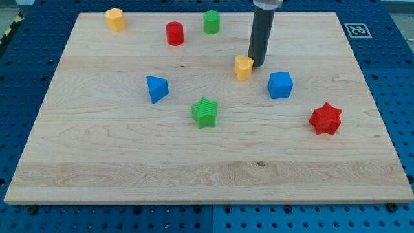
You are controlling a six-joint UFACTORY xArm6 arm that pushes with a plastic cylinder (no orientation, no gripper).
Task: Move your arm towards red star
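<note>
Pale wood-grain counter (129,155) with a small dark knot low of centre. Blue perforated surround, studded with dark holes. Black-and-white square marker (356,30) at upper right of frame. Dark grey rod, tip (258,65) near-black. Red star (325,119) at right; red cylinder (174,33) at upper centre. Green star (206,112) at centre; green cylinder (211,22) at top. Blue cube (281,85) right of centre; blue triangular block (156,88) left of centre. Yellow block (243,67) beside tip; second yellow block (116,19) at upper left.
</note>
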